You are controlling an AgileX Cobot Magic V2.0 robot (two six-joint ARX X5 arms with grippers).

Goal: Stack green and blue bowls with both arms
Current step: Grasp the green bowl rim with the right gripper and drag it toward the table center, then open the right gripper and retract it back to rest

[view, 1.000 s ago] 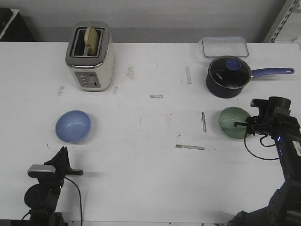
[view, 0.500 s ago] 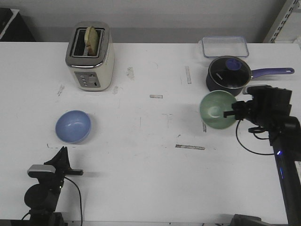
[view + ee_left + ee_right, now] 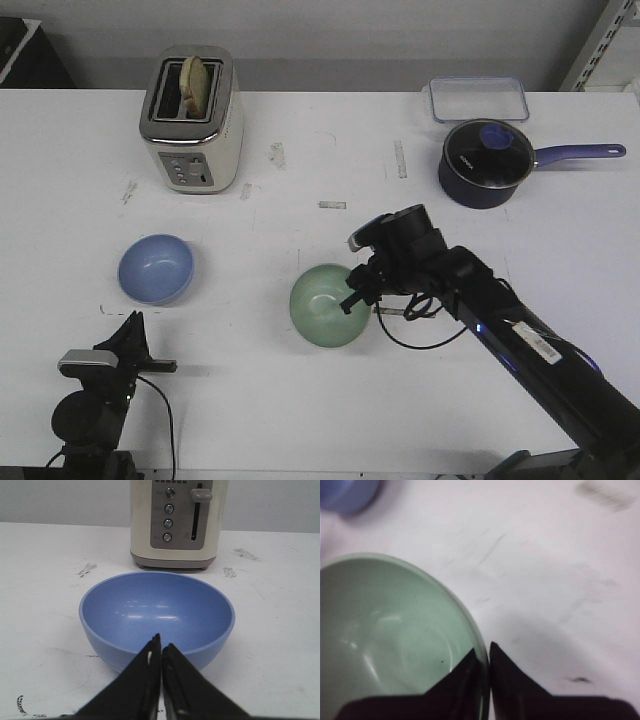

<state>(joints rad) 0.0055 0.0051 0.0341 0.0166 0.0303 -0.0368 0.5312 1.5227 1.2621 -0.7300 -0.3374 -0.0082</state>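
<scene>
The pale green bowl (image 3: pixel 329 305) hangs near the table's middle, held by its right rim. My right gripper (image 3: pixel 356 297) is shut on that rim; in the right wrist view one finger is inside the green bowl (image 3: pixel 385 635) and one outside, my gripper (image 3: pixel 485 652) pinching the wall. The blue bowl (image 3: pixel 155 268) sits on the table at the left. My left gripper (image 3: pixel 135 330) is low at the front left, just short of the blue bowl (image 3: pixel 157 612); in the left wrist view my gripper (image 3: pixel 161 645) is shut and empty.
A cream toaster (image 3: pixel 191 118) with bread stands at the back left, behind the blue bowl; it also shows in the left wrist view (image 3: pixel 178 522). A dark navy saucepan (image 3: pixel 488 162) with a long handle and a clear container (image 3: pixel 478 98) stand at the back right.
My right arm has lifted the green bowl from the right side and carried it left to the table's middle. The left arm and blue bowl have not moved.
</scene>
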